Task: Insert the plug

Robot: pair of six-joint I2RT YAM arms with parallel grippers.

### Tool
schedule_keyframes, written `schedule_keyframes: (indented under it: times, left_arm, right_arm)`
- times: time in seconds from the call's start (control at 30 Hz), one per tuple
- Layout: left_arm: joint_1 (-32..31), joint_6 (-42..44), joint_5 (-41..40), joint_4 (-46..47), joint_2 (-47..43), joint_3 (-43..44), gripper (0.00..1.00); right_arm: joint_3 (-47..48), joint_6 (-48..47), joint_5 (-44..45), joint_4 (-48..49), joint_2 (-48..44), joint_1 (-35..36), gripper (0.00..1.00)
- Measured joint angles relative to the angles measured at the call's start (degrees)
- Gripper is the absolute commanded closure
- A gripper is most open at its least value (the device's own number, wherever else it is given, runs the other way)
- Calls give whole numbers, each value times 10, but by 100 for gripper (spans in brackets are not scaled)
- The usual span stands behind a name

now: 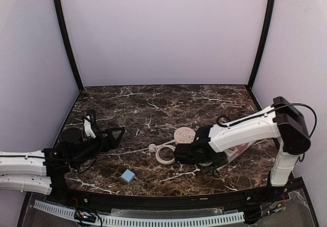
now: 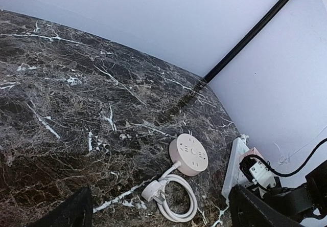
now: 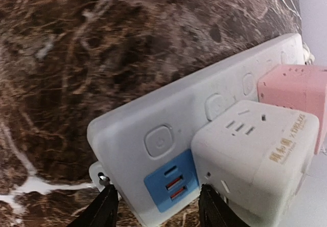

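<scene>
The white plug [image 1: 152,148] [image 2: 152,190] lies on the marble table at the end of a looped white cord [image 2: 180,202] that runs from a round pale-pink socket [image 1: 185,135] [image 2: 188,154]. A white power strip [image 3: 168,130] [image 2: 234,166] with a blue USB panel carries a white cube adapter [image 3: 255,155] and a pink cube adapter [image 3: 296,96]. My right gripper [image 3: 158,206] [image 1: 186,154] is shut on the strip's near end, one finger on each side. My left gripper [image 1: 110,135] [image 2: 161,201] hangs open over the left of the table, apart from the plug.
A small light-blue block [image 1: 128,176] sits near the front edge. Pale walls and black corner posts [image 1: 69,43] bound the table at the back and sides. The right arm [image 1: 245,130] stretches across the right half, over the strip.
</scene>
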Motion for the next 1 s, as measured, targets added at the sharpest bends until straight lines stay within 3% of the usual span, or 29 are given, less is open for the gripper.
schedule_keyframes:
  times: [0.57, 1.0]
  left_arm:
    - [0, 0, -8, 0, 0, 0, 7]
    - [0, 28, 9, 2, 70, 19, 8]
  right_arm:
    - [-54, 41, -6, -61, -92, -35, 40]
    - [-8, -57, -72, 45, -130, 35, 31]
